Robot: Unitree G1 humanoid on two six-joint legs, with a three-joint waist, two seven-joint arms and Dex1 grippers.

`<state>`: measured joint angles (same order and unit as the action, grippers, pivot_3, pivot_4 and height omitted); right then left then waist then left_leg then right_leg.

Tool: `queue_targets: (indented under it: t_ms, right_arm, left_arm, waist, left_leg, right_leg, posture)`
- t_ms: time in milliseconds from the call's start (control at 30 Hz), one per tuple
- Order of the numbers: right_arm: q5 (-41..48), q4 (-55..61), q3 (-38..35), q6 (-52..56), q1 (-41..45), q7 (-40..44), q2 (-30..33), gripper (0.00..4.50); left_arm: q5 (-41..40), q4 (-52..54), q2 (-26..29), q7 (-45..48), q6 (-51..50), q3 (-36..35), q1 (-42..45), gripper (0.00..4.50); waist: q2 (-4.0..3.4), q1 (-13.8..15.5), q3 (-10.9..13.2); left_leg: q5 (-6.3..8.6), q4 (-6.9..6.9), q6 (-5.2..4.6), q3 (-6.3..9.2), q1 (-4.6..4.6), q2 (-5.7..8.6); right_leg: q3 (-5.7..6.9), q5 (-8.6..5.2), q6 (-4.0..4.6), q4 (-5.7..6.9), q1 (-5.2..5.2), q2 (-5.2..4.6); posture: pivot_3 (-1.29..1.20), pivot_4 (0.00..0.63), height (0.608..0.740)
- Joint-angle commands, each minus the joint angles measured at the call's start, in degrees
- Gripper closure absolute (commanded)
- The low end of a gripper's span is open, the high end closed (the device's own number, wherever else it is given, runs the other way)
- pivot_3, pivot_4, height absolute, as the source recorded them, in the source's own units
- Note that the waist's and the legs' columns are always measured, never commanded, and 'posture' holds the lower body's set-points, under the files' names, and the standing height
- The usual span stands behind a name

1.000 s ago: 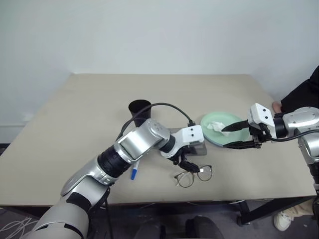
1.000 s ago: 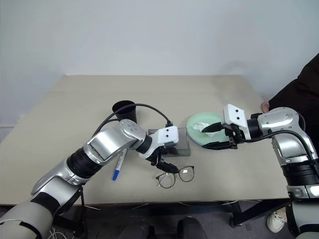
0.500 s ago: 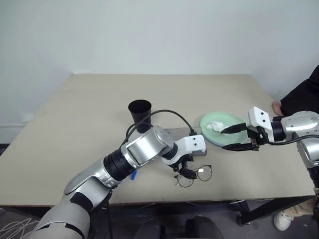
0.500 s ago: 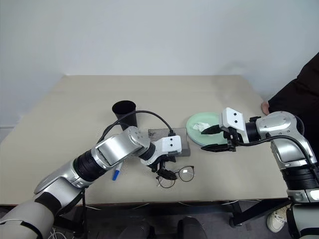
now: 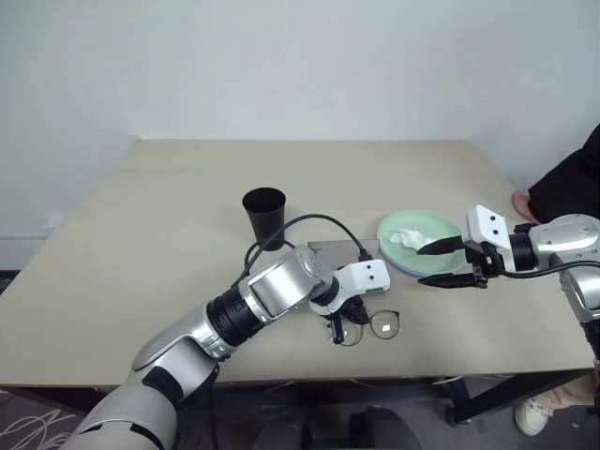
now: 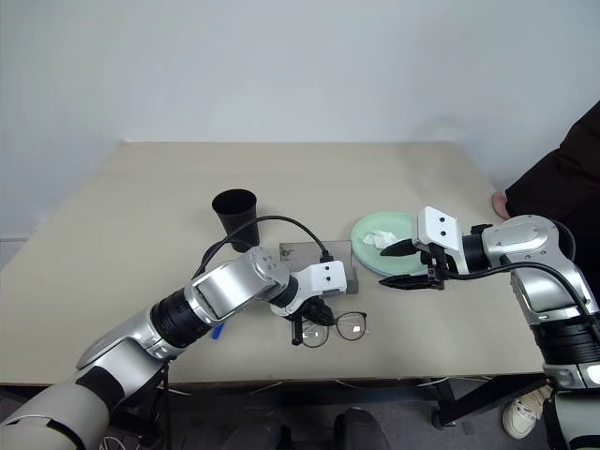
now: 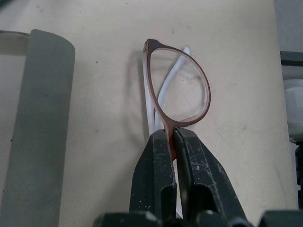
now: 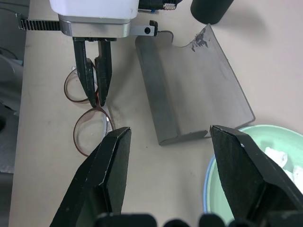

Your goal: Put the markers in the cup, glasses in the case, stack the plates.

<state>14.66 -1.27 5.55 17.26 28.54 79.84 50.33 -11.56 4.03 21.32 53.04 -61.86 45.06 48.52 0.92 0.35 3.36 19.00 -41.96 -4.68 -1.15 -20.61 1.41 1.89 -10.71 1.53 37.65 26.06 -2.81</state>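
Black cup (image 5: pixel 264 215); grey case (image 8: pixel 189 94); mint-green plate (image 5: pixel 422 246); brown-rimmed glasses (image 7: pixel 177 90).

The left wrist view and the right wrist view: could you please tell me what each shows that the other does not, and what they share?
Left wrist view alone: a close look at the left pincer clamped on the bridge of the thin brown wire-framed glasses.

Right wrist view alone: the open right pincer, the black tapered plastic cup, the pale mint green round plate stacked on a light blue one, with crumpled white tissue.

Both: the glasses, the flat grey rectangular case, the beige table, the left pincer.
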Motion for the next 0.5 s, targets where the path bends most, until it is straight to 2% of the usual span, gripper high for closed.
queue_targets:
  t_ms: [33,200,500]
  right_arm:
    - [1.05,1.74,-1.81,-0.08,0.54,-0.58,0.85,1.62]
    - [0.91,1.33,-1.60,-0.19,0.89,-1.00,0.62,1.62]
    - [0.38,-1.04,-1.17,-1.42,2.03,-0.57,0.39,1.62]
  left_arm:
    - [1.24,-0.01,-0.05,0.25,1.04,0.81,0.75,4.45]
    - [2.32,-0.53,0.68,1.38,3.90,0.52,2.13,4.45]
    - [1.66,0.00,5.23,6.39,9.69,-6.59,7.48,4.45]
  waist:
    - [0.00,0.00,0.00]
    - [0.00,0.01,0.00]
    - [0.00,-0.06,0.00]
  left_leg:
    - [0.00,0.00,-0.01,0.00,0.00,0.00]
    - [0.00,0.00,-0.01,0.00,0.00,0.00]
    - [-0.01,-0.01,-0.03,0.00,-0.02,0.00]
  right_leg:
    - [0.00,0.00,0.00,0.00,0.00,0.00]
    - [0.00,0.00,0.00,0.00,-0.01,0.00]
    - [0.00,0.00,0.00,0.00,0.03,0.01]
  posture:
    - [0.00,0.000,0.709]
    - [0.00,0.000,0.709]
    - [0.00,0.000,0.709]
